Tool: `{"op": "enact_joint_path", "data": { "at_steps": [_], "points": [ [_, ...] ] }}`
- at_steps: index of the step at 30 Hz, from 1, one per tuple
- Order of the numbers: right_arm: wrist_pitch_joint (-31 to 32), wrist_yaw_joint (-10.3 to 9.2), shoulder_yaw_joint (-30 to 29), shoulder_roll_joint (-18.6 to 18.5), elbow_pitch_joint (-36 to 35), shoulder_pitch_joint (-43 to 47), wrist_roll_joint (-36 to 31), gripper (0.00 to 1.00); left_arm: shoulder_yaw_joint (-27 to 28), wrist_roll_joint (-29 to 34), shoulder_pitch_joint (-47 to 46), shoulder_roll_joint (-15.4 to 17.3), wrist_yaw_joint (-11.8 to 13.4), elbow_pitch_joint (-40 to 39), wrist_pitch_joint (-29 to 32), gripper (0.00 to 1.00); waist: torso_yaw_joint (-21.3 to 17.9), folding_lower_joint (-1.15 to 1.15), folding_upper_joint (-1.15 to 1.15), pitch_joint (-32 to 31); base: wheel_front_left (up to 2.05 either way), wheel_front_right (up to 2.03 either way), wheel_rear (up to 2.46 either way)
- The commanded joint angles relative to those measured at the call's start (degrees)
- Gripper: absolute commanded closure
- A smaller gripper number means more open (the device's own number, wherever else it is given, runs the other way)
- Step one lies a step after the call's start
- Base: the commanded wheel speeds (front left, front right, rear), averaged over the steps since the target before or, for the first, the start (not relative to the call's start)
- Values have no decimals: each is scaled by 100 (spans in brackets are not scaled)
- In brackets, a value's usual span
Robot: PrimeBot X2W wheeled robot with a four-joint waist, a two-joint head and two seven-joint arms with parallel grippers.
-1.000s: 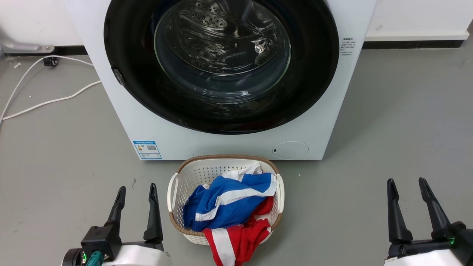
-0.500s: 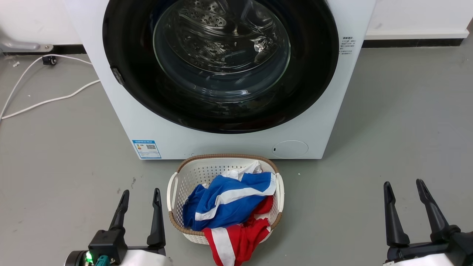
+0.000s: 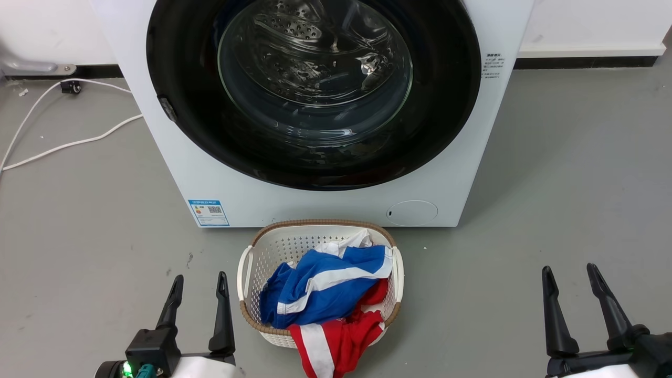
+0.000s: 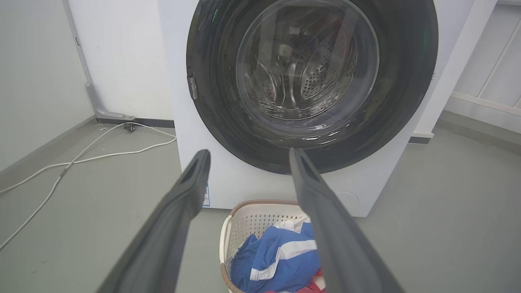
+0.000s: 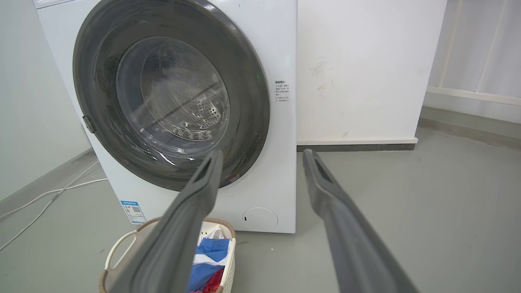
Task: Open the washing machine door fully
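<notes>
The white washing machine (image 3: 173, 157) (image 4: 244, 187) (image 5: 281, 61) stands ahead of me on the floor. Its round glossy black washing machine door (image 3: 178, 105) (image 4: 407, 81) (image 5: 93, 81) lies flush against the front, a clear glass bowl at its centre and a small latch tab on its left rim. My left gripper (image 3: 199, 281) (image 4: 248, 156) is open low at the left, well short of the machine. My right gripper (image 3: 569, 273) (image 5: 262, 156) is open low at the right, also apart from it. Both hold nothing.
A white laundry basket (image 3: 247, 273) (image 4: 228, 232) (image 5: 122, 248) with blue, red and white clothes sits on the floor right in front of the machine, between my grippers. White cables (image 3: 63, 144) run over the grey floor at the left. A white wall stands behind.
Both grippers have sunk a little lower in the head view. The door and the basket have not moved.
</notes>
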Motion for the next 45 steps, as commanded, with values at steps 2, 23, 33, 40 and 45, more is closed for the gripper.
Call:
{"op": "enact_joint_path", "data": {
  "at_steps": [2, 23, 33, 40, 45],
  "points": [
    [-13, -1, 9, 7, 30, 32, 31, 0, 3, 11, 26, -5, 34, 13, -16, 0, 4, 0, 0, 3, 0, 0, 0],
    [-13, -1, -27, 3, 9, -171, 4444, 100, 12, -2, 35, -4, 78, 1, -16, 0, -3, 0, 0, -36, 0, 0, 0],
    [-5, -1, 691, -50, -194, -63, 6642, 100, 15, -40, 24, -4, 90, 16, -16, 0, 4, 0, 0, -16, 0, 0, 0],
    [439, 0, 856, -351, -571, 39, 8033, 100, 28, -30, 20, -3, 90, 6, -16, 0, -10, 0, 0, 4, 0, 0, 0],
    [718, 0, 586, -306, -700, 97, 8808, 100, 34, 15, -1, -4, 98, -9, -16, 0, -6, 0, 0, 36, 0, 0, 0]
  ]
}}
